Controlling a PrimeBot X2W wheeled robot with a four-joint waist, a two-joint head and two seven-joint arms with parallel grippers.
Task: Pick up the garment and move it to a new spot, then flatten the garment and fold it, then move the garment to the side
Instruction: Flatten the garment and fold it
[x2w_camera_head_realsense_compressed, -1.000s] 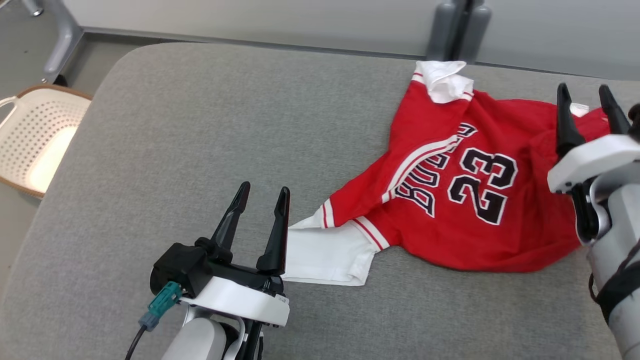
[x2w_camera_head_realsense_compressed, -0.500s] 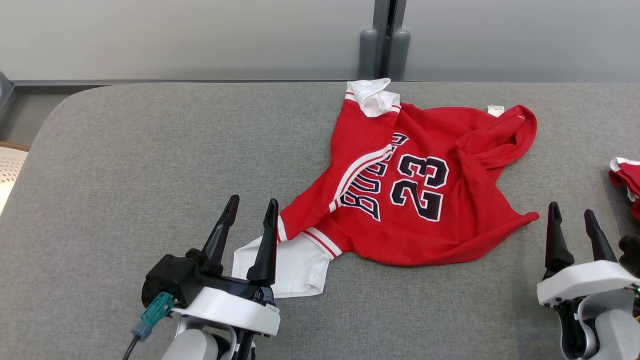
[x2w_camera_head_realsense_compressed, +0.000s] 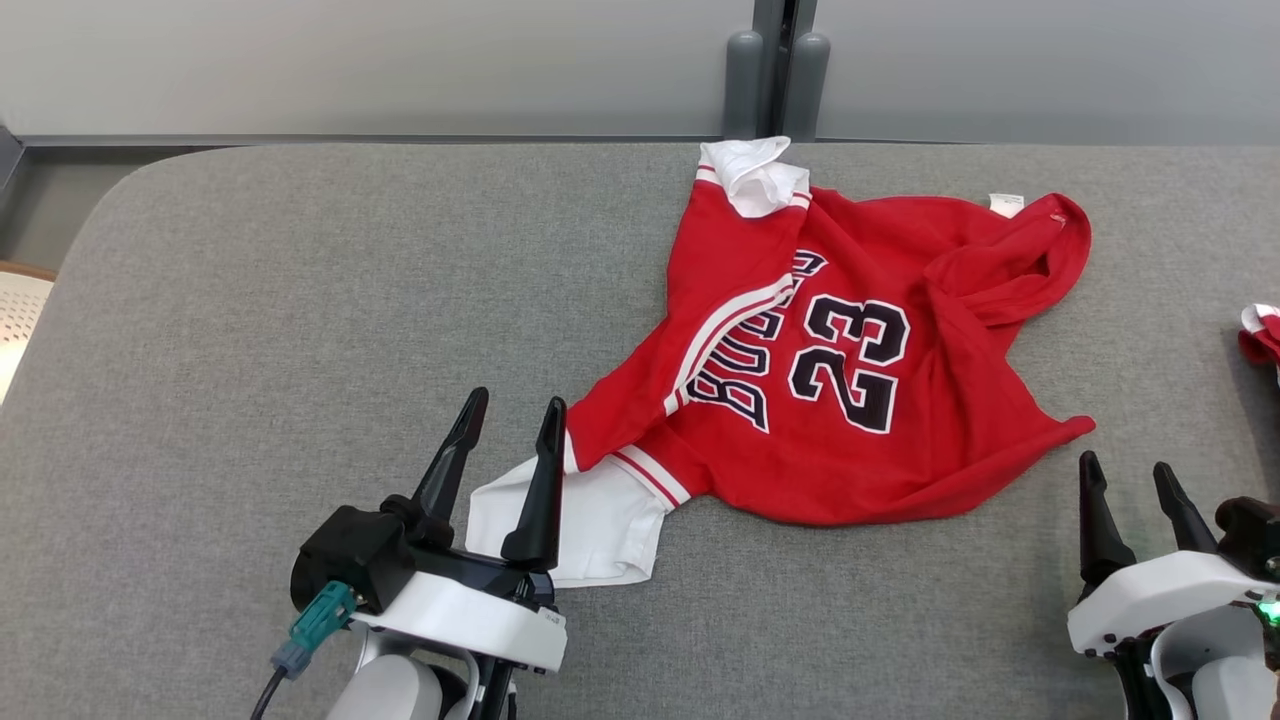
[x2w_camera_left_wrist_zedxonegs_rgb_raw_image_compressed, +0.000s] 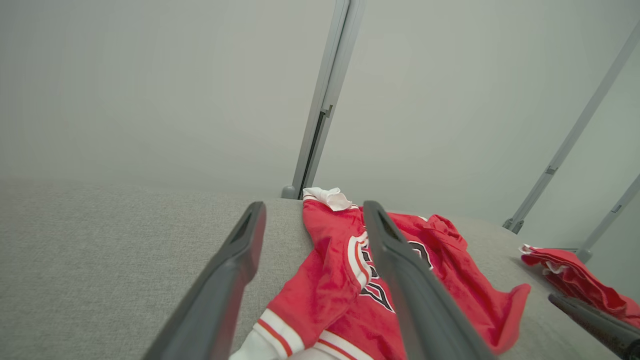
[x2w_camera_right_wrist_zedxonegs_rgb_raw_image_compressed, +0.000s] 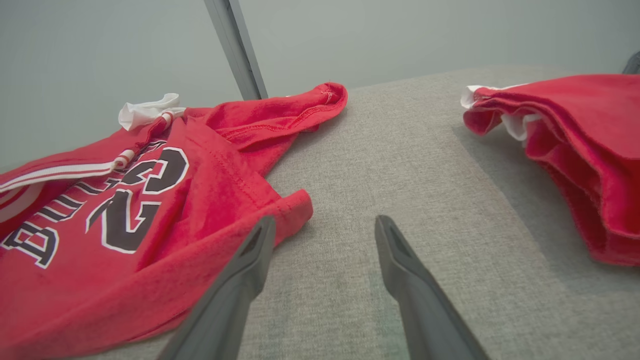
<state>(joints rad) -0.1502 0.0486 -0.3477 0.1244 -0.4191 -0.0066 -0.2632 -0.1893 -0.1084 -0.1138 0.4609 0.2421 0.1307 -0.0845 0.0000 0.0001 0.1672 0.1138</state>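
Observation:
The garment (x2w_camera_head_realsense_compressed: 850, 380) is a red jersey with white sleeves and a black "23". It lies crumpled on the grey table (x2w_camera_head_realsense_compressed: 300, 300), right of centre. My left gripper (x2w_camera_head_realsense_compressed: 513, 407) stands open just above the near white sleeve (x2w_camera_head_realsense_compressed: 590, 520), holding nothing. My right gripper (x2w_camera_head_realsense_compressed: 1128, 478) is open at the lower right, just off the jersey's near right corner (x2w_camera_head_realsense_compressed: 1075, 430), empty. In the left wrist view the garment (x2w_camera_left_wrist_zedxonegs_rgb_raw_image_compressed: 340, 280) lies between and beyond the gripper (x2w_camera_left_wrist_zedxonegs_rgb_raw_image_compressed: 314, 210). The right wrist view has the garment (x2w_camera_right_wrist_zedxonegs_rgb_raw_image_compressed: 125, 210) left of the open gripper (x2w_camera_right_wrist_zedxonegs_rgb_raw_image_compressed: 322, 222).
A second red garment (x2w_camera_head_realsense_compressed: 1262, 338) lies bunched at the table's right edge, also seen in the right wrist view as a folded red pile (x2w_camera_right_wrist_zedxonegs_rgb_raw_image_compressed: 575, 150). A pale perforated basket (x2w_camera_head_realsense_compressed: 15, 320) sits off the table's left side. A grey wall post (x2w_camera_head_realsense_compressed: 775, 70) stands behind.
The head camera has swung, shifting the whole picture. My right gripper has dropped from over the jersey's right side to the lower right, clear of the cloth. The left gripper stays by the sleeve.

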